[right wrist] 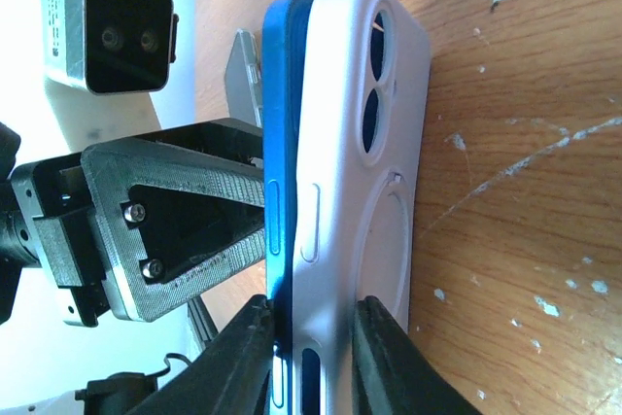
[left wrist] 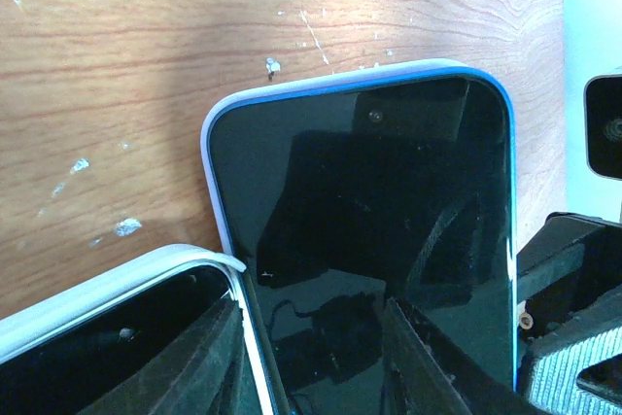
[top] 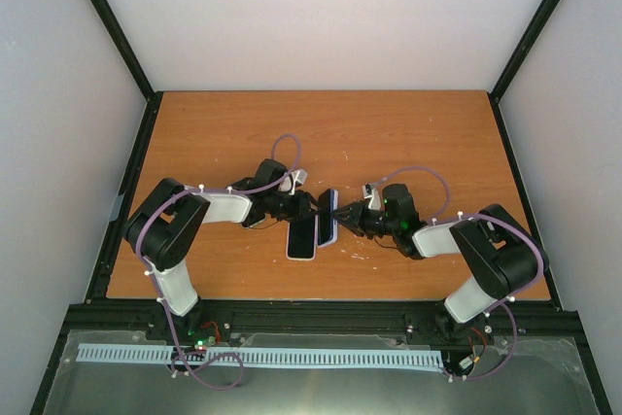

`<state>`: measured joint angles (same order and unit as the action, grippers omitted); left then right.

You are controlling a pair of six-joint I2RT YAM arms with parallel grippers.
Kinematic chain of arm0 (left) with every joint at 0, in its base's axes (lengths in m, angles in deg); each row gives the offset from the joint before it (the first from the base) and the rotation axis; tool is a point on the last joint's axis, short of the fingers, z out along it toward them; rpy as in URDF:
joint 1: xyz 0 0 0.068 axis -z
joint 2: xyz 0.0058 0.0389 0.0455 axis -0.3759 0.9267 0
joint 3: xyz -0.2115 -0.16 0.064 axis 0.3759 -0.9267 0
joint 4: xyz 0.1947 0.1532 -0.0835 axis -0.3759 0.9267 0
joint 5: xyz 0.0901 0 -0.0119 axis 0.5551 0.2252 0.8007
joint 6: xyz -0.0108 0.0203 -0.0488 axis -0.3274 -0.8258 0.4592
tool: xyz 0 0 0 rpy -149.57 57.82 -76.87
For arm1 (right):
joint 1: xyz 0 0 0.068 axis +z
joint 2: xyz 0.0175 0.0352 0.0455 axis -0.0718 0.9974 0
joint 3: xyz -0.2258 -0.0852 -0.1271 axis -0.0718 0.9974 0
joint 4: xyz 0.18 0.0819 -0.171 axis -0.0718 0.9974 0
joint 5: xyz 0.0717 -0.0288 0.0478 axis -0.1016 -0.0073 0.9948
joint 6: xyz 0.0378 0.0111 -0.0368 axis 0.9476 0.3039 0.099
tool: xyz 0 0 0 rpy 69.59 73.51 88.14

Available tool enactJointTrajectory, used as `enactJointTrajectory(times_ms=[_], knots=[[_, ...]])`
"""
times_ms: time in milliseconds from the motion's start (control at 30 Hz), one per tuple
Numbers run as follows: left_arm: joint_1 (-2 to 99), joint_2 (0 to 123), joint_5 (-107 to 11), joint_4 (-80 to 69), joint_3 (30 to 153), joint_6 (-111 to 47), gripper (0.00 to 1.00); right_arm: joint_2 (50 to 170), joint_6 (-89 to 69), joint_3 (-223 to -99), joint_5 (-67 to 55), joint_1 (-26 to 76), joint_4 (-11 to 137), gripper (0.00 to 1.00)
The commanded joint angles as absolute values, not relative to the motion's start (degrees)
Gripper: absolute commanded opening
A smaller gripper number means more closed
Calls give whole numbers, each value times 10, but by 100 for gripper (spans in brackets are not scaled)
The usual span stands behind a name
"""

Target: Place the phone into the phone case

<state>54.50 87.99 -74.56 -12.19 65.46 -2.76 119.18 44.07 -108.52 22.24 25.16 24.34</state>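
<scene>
Phone (right wrist: 279, 143) stands on edge at mid-table (top: 389, 133), pressed against the open face of the phone case (right wrist: 360, 143); right gripper (right wrist: 311, 357) clamps both, left gripper (top: 309, 207) jaw state indeterminate, and full seating appears still outstanding.

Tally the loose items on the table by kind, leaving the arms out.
Phones: 3 (blue phone, white-edged phone, another under the left arm)
Phone cases: 1 (pale case, partly over the blue phone's back)
Total: 4
</scene>
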Motion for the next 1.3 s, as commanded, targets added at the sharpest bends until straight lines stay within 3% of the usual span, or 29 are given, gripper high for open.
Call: enactJointTrajectory(times_ms=[0,133,633,1267], knots=[[551,880,-752,-134,669,-37,41,1195,435,-1088,237,254,228,22],[551,880,-751,-130,670,-39,41,1190,426,-1094,232,254,253,19],[551,889,-753,-121,685,-42,41,1184,377,-1126,227,254,344,39],[551,891,-753,-133,678,-33,41,1176,336,-1140,190,254,425,10]])
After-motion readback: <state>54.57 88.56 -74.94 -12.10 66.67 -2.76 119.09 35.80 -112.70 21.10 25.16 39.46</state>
